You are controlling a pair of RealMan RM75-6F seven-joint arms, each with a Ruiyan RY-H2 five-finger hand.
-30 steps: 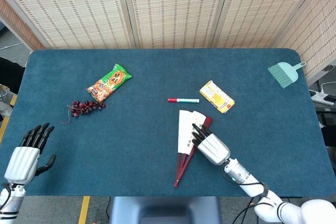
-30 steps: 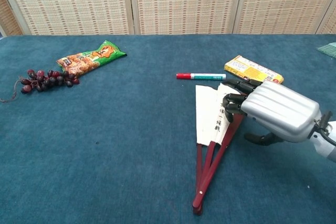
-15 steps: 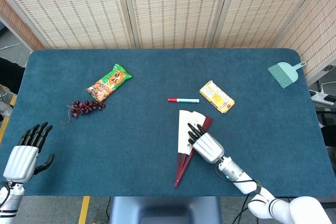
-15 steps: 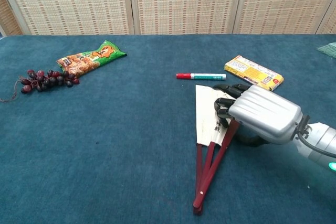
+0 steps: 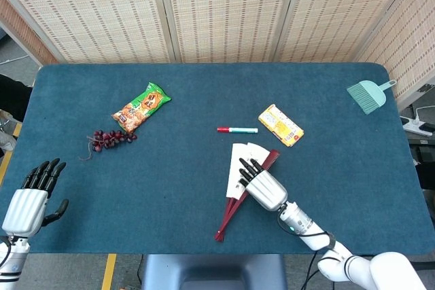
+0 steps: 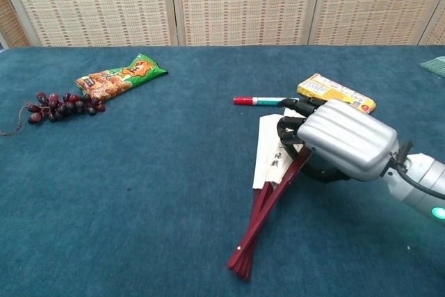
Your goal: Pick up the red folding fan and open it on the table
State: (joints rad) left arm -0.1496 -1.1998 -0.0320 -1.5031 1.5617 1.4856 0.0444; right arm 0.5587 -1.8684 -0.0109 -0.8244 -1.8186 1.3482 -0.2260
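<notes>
Over the last second the right hand (image 5: 262,186) has moved toward the left of the table, and the red folding fan (image 5: 239,185) has turned with it on the blue table (image 5: 204,168). The pivot end of the fan has swung to the left, so the red ribs now lie at a stronger slant than before. In the chest view the right hand (image 6: 334,140) now covers more of the white paper leaf, and the fingertips (image 6: 285,124) rest on it. The left hand (image 5: 30,198) has hardly moved.
</notes>
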